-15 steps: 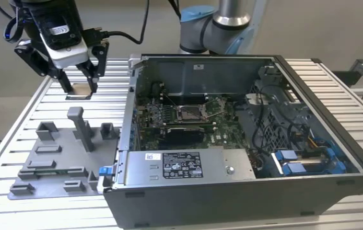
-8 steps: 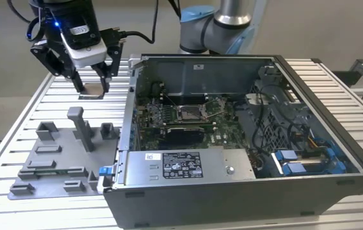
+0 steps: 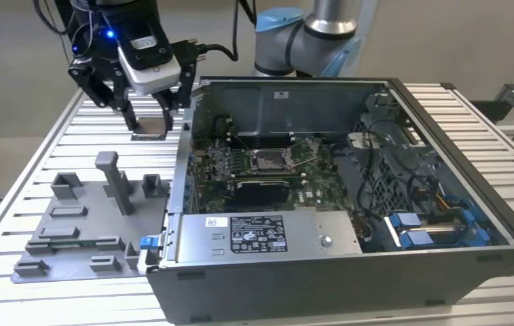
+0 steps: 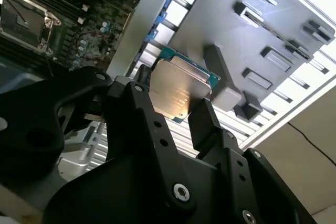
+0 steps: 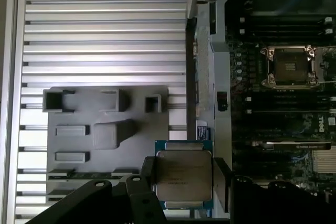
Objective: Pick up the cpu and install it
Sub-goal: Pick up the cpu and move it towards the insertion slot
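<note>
So far, the pick-up half of the job looks done and the install half does not. I am a single robot arm, and my gripper (image 3: 153,121) hangs above the slotted metal table (image 3: 44,146), just outside the open computer case (image 3: 329,275), on the exterior view's left of it.

My gripper is clenched on the cpu (image 5: 184,176), a small flat square chip with a pale silver top and a thin green edge. In both wrist views, my two black fingers (image 4: 202,121) press against opposite sides of the chip, closed only as far as its width allows. The chip sits level between them, clear of the table and touching nothing else.

Inside the case, the socket (image 5: 290,66) on the motherboard shows a square metal frame around a dark, bare centre, so no chip is seated there yet. The socket lies well apart from the cpu, with the case wall between them.

A grey plastic fixture plate (image 3: 75,234) with raised blocks rests on the table near the case.
</note>
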Controlling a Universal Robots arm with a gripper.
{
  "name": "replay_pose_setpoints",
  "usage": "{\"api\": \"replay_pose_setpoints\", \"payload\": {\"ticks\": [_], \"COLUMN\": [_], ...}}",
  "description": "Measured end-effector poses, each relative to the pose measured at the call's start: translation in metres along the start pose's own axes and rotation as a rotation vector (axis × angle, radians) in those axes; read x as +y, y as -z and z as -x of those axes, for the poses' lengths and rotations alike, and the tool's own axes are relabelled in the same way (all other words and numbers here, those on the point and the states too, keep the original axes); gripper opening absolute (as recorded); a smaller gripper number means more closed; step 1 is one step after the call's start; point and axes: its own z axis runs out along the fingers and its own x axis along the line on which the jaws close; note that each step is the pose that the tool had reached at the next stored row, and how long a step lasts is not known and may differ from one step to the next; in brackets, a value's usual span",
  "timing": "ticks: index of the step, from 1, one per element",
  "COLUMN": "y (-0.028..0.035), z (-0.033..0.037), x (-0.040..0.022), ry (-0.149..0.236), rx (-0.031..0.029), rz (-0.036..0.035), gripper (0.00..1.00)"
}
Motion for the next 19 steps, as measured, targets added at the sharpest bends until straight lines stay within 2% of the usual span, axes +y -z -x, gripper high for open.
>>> {"api": "replay_pose_setpoints", "payload": {"ticks": [6,19], "y": [-0.0001,-0.0002], "z": [0.0198,0.0689], "x": [0.0006,0.002], "ry": [0.0,-0.001], "rx": [0.0002,0.0044], "rz": [0.0,-0.0001], "gripper": [0.0,0.0]}}
